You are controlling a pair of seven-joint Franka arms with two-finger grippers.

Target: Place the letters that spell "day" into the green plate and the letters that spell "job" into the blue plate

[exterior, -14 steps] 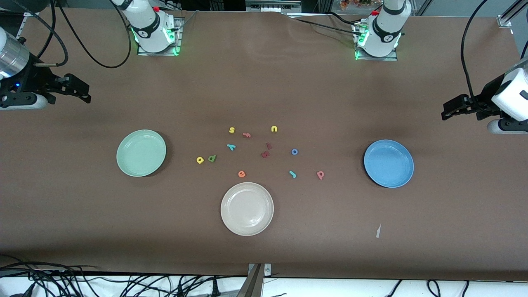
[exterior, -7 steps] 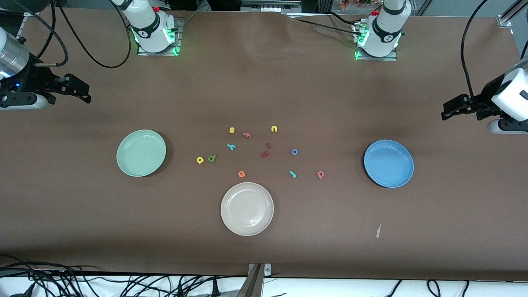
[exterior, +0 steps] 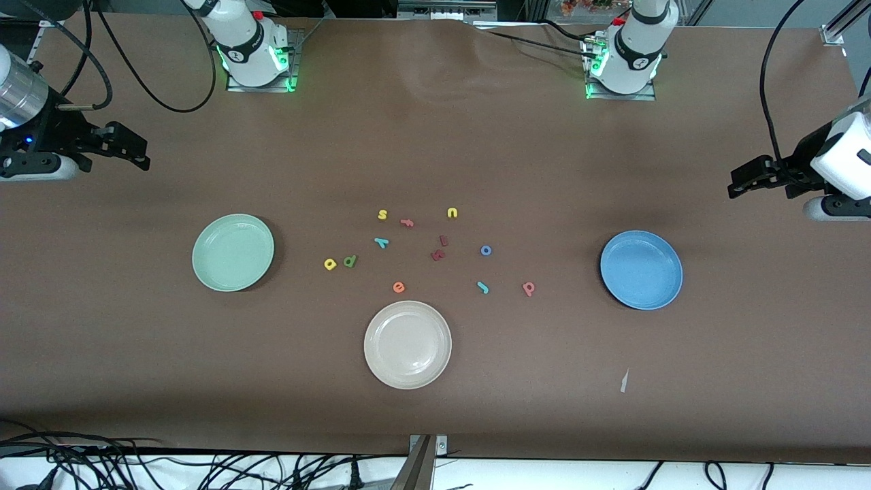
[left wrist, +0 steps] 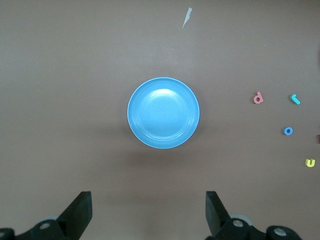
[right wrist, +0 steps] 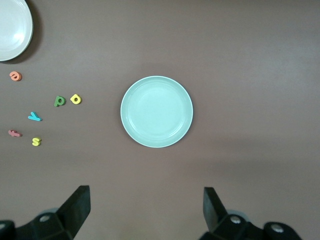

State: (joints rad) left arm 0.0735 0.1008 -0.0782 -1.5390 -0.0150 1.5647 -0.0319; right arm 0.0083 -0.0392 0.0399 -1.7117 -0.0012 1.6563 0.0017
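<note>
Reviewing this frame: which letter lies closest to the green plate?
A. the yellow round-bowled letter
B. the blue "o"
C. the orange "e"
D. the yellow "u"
A: the yellow round-bowled letter lies on the table beside the dark green "d", and of the scattered letters it sits closest to the green plate, which holds nothing.

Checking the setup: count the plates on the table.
3: green plate toward the right arm's end, blue plate toward the left arm's end, cream-white plate between them, nearest the front camera.
</note>
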